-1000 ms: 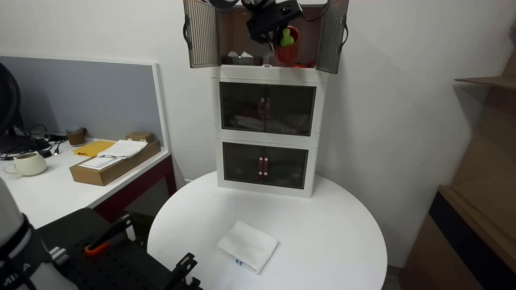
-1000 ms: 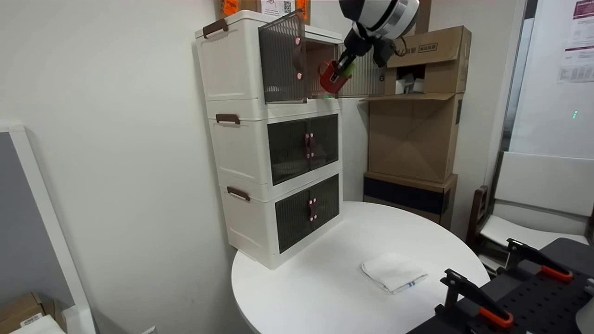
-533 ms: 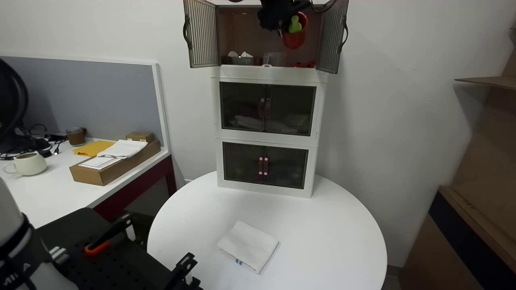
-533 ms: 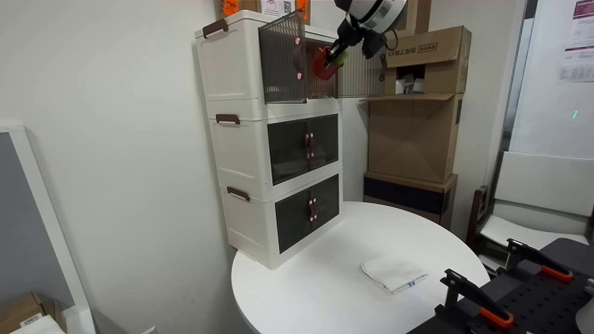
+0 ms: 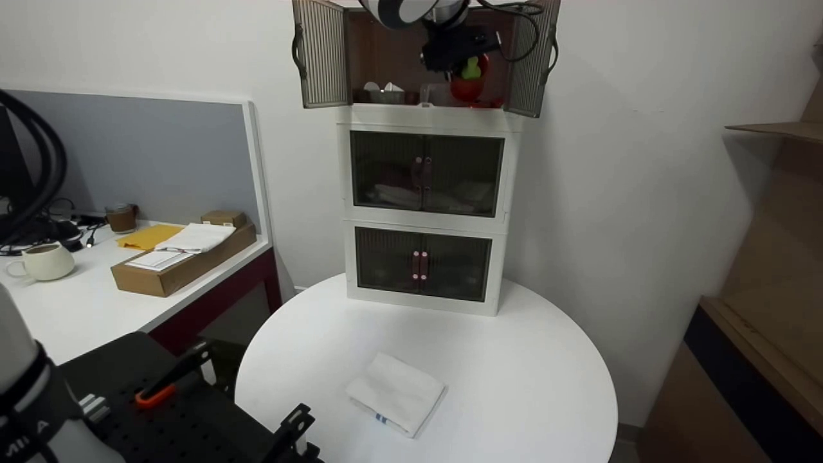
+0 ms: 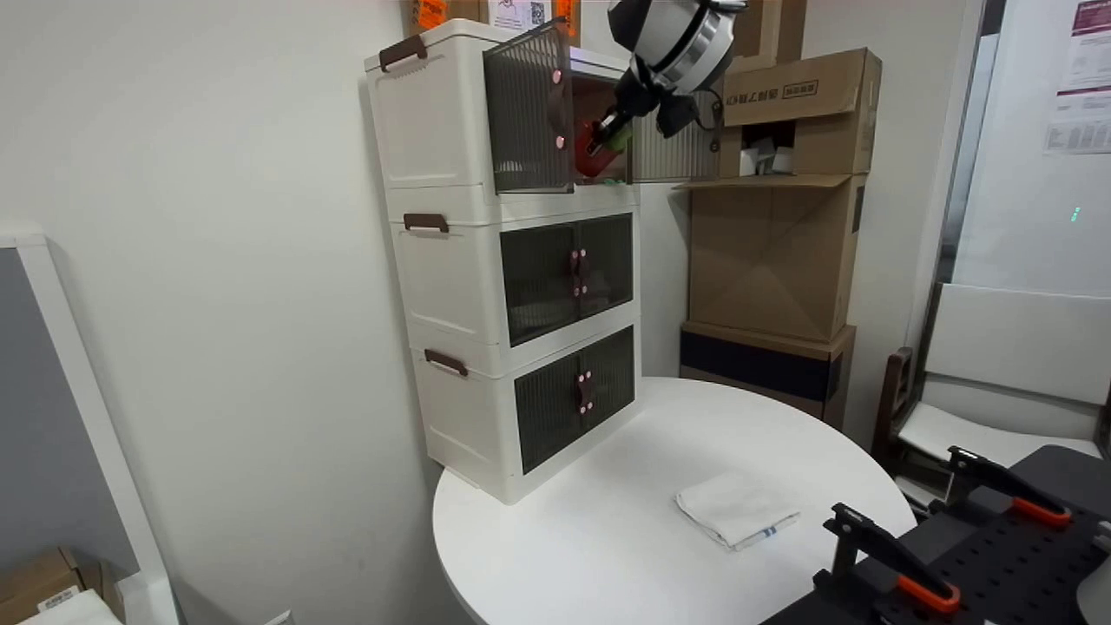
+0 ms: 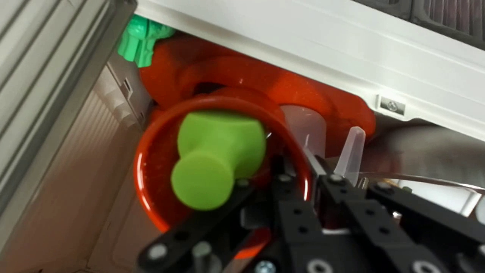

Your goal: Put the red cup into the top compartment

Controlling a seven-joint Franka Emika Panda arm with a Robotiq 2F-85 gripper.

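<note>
End effector [image 7: 304, 170] angled downward into top compartment [image 5: 380, 51], pinching red cup [image 5: 467, 90].

Both exterior views share cabinet [image 5: 427, 220] and tabletop [image 5: 514, 366] from differing angles; the wrist view looks closely into the red cup [image 7: 162, 157].

QR code [image 6: 538, 12] on label [image 6: 509, 15], letter A [image 5: 42, 426] on robot base [image 5: 40, 397]

White cloth [image 5: 395, 393] — folded — on round table [image 5: 521, 379], cream mug [image 5: 49, 263] on desk [image 5: 93, 312]
</note>
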